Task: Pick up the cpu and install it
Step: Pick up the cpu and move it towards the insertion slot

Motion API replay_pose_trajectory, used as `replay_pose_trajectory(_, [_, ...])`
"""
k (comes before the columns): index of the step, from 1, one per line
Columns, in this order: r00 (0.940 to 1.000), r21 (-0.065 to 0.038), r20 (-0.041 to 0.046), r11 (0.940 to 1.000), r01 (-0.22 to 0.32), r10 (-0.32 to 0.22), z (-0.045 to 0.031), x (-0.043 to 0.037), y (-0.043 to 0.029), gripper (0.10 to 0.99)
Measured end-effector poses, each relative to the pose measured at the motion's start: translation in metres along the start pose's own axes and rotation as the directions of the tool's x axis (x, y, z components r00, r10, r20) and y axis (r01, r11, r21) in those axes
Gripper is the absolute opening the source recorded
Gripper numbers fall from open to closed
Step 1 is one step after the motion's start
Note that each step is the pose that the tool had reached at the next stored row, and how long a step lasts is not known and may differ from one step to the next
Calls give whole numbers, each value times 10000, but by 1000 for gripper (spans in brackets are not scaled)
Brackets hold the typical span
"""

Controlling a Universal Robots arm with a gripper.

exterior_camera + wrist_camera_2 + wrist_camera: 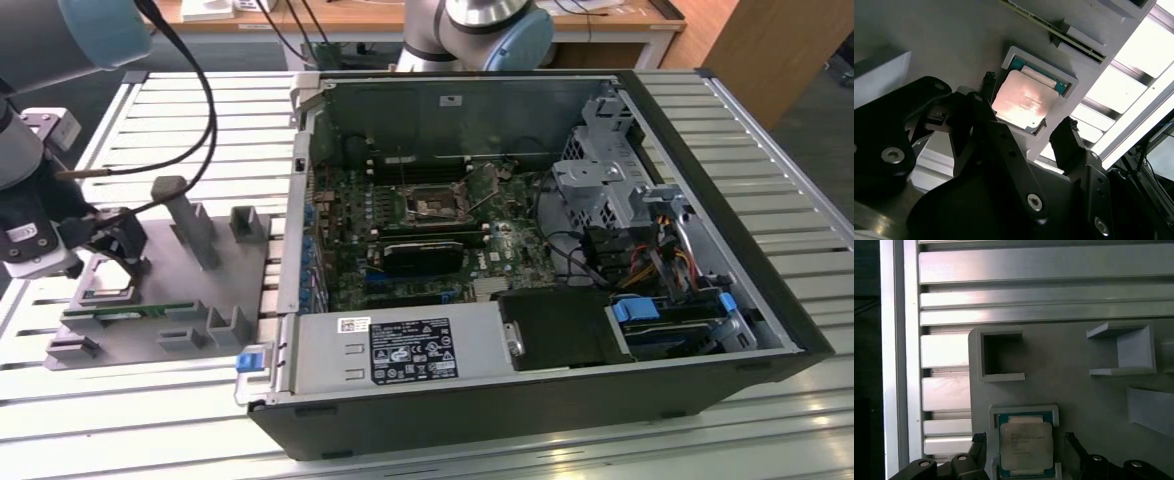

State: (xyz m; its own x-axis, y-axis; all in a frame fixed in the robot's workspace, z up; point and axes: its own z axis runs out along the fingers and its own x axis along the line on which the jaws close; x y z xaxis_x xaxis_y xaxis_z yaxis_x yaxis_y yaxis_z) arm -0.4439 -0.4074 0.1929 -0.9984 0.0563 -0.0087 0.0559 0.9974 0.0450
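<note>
The cpu (1026,445) (1024,102), a flat square chip with a silver-grey top, lies in a raised square pocket of the grey fixture plate (187,290). In both wrist views my gripper (1025,440) (1029,105) is open just above it. One black fingertip (988,81) stands on each side of the chip, and small gaps show between fingers and pocket. In the exterior view the gripper (114,245) hangs over the fixture's end at the exterior view's left. The open socket (434,207) sits on the motherboard inside the computer case (534,340).
Grey posts (187,220) and brackets rise from the fixture beside the gripper. A green memory stick (127,312) rests along its near edge. An empty square holder (999,355) stands near the cpu pocket. Black cables (200,100) trail over the slatted table (747,130).
</note>
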Motion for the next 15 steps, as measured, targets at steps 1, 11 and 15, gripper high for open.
replay_pose_trajectory(1, [10000,0,-2,10000,54,-54,8,0,-1,718])
replay_pose_trajectory(11, [9998,-3,-7,9998,196,-196,88,-2,-20,718])
replay_pose_trajectory(15, [9996,-4,-15,9996,279,-279,101,-4,-22,706])
